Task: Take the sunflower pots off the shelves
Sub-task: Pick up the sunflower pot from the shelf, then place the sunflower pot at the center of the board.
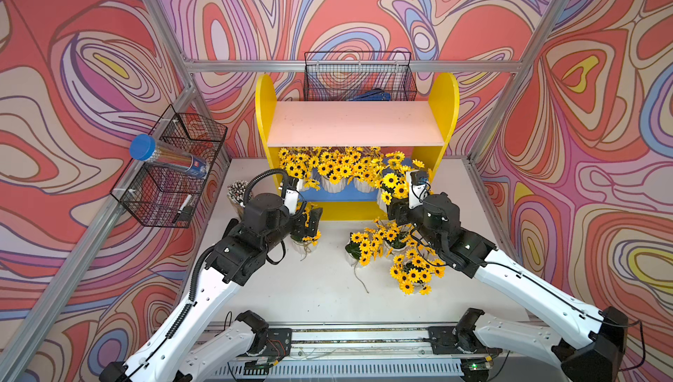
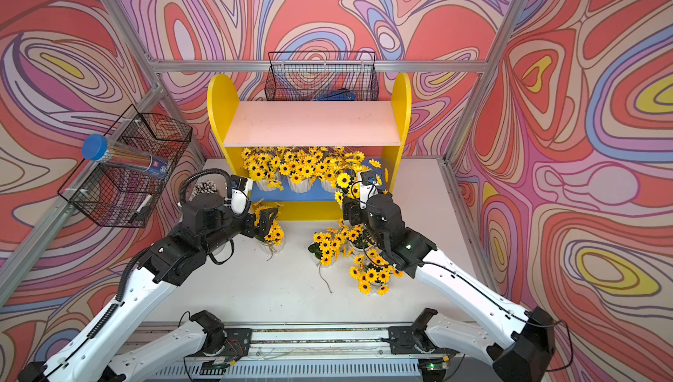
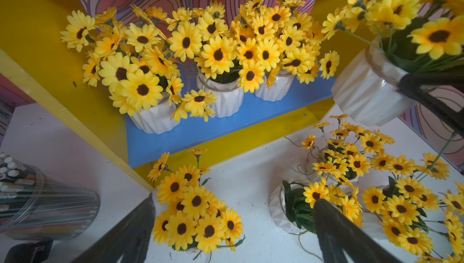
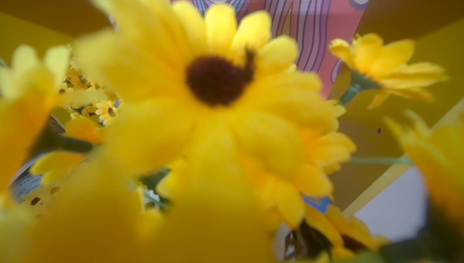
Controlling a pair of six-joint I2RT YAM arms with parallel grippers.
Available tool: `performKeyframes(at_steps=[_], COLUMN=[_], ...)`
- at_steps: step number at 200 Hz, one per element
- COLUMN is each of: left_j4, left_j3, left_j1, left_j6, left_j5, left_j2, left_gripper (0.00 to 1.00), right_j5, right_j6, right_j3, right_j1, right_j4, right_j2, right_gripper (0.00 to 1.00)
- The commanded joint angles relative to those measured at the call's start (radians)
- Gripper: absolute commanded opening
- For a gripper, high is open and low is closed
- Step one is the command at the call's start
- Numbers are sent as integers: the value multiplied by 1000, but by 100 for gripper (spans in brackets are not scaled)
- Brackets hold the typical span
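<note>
1. Nearest the base, on the right arm's side, a pot cluster (image 1: 415, 274) of three is seen on the tabletop (image 1: 309, 289). One of them, the tipped pot (image 1: 354, 254), looks to be lying on its side.
2. On the left arm's side a lone pot (image 1: 303, 246) stands upright on the tabletop, well apart from the cluster. The left tool (image 1: 309, 221) hangs just over its flowers with jaws apart and nothing gripped.
3. The right tool (image 1: 395, 211) is clamped on the rim of the held pot (image 3: 364, 91). That pot is tilted in the air, just in front of the right end of the shelves (image 1: 446, 107). The right wrist view is blocked by its flowers.
4. Key relation: the held pot lies just beyond and above the cluster. Bare tabletop lies back toward the base and inward, between the cluster and the lone pot. A pull-back with an inward shift and a levelled axis is judged necessary, otherwise the neighbouring flowers get knocked.
5. Farther back, a pot row (image 3: 226, 101) of three stands upright on the blue lower board (image 3: 200, 133).
6. No pots are carried by the pink upper board (image 1: 355, 121) above it, so access to the row is judged front-only and low.
7. The left-end pot (image 3: 155, 121) lies nearer the left tool, so it is judged that arm's next pick.
</note>
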Motion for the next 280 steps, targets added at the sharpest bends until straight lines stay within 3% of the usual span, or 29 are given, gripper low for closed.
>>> performKeyframes(at_steps=[1, 56, 108, 145, 199, 280], left_j4=[11, -26, -159, -213, -228, -252], left_j3=[-12, -8, -68, -111, -115, -74], left_j1=[5, 2, 3, 4, 3, 4], left_j6=[-7, -55, -181, -231, -211, -254], left_j5=[-20, -23, -23, -115, -213, -378], left_j2=[3, 10, -40, -96, -107, -158], left_gripper=[99, 99, 98, 99, 99, 100], right_j5=[-3, -45, -76, -71, -78, -193], right_j6=[10, 6, 7, -23, -28, 65], right_j3=[3, -9, -12, -27, -57, -95], right_j1=[28, 123, 237, 361, 514, 556], right_j4=[31, 32, 108, 159, 257, 485], right_j2=[-60, -60, 24, 81, 173, 432], right_gripper=[44, 42, 42, 41, 41, 41])
